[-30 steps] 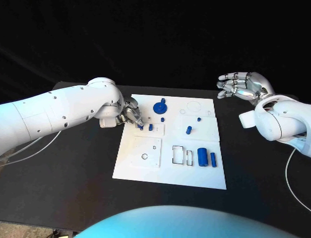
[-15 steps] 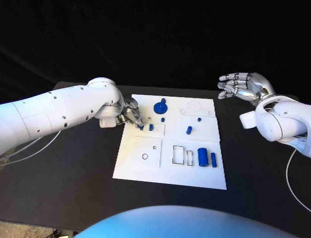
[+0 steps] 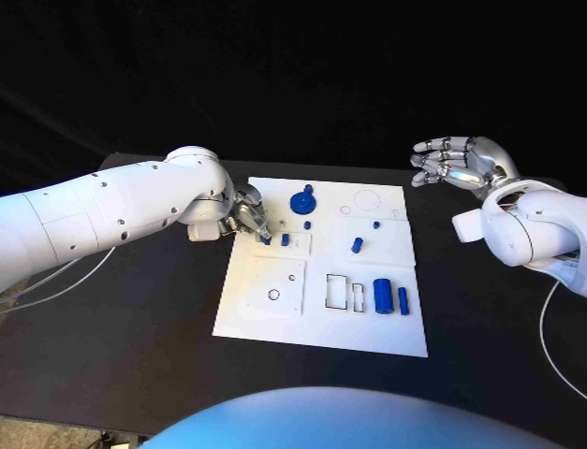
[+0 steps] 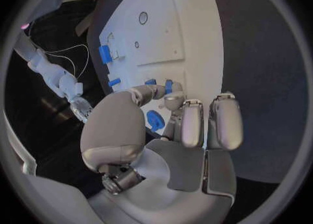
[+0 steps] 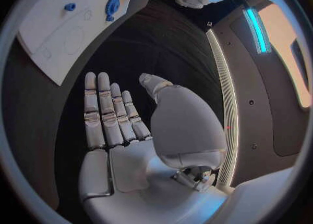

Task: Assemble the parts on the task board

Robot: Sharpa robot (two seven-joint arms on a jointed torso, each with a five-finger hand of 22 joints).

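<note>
The white task board (image 3: pixel 259 313) lies mid-table. My left hand (image 3: pixel 246 217) is at the board's left edge, thumb and a finger pinching a small blue peg (image 3: pixel 266 239) that stands upright; the left wrist view shows that peg (image 4: pixel 168 86) between the tips. A second peg (image 3: pixel 286 239) stands just beside it, free (image 4: pixel 151 82). A blue gear-shaped part (image 3: pixel 301 200) lies at the board's far side. My right hand (image 3: pixel 458 161) hangs open above the table, off the board's far right corner, with its fingers (image 5: pixel 107 109) spread and nothing in them.
Other blue parts lie on the board: a short piece (image 3: pixel 357 245), two tiny ones (image 3: pixel 307 224) (image 3: pixel 375 224), a thick cylinder (image 3: pixel 382 296) and a slimmer one (image 3: pixel 403 299) beside rectangular slots (image 3: pixel 338 292). A round hole (image 3: pixel 273 296) sits at near left.
</note>
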